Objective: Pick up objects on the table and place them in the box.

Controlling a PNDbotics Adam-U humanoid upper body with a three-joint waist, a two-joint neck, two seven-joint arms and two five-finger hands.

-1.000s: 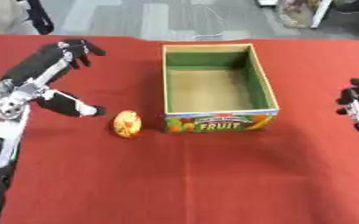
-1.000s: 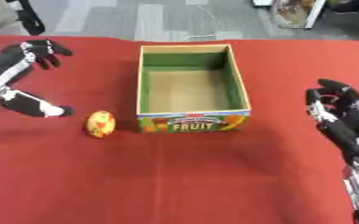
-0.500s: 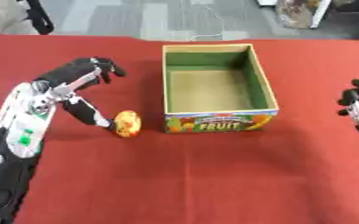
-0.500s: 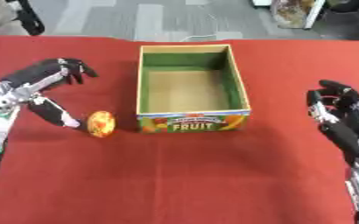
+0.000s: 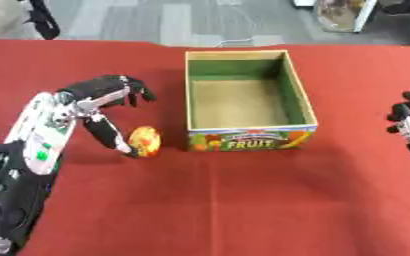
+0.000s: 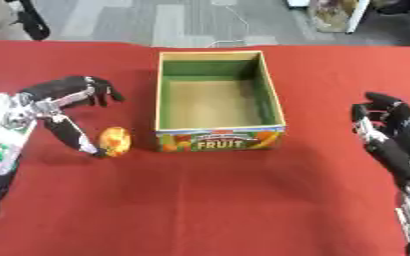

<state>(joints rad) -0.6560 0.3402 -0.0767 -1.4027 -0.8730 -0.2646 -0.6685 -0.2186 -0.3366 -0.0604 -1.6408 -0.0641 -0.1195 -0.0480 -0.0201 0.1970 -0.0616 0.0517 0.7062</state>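
Just one orange fruit touches the open left hand beside one box.

The only readable text is the word "FRUIT", printed in white capitals on the colourful near wall of the box, at the centre of the frame. Smaller lettering above that word is too small to read.

The left arm reaches in from the lower left corner, its silver-and-black forearm angled up toward the left hand. That hand is spread wide, the fingers arched forward and the thumb pointing down and apart from them. The right hand hovers at the right edge, fingers pointing left and relaxed.
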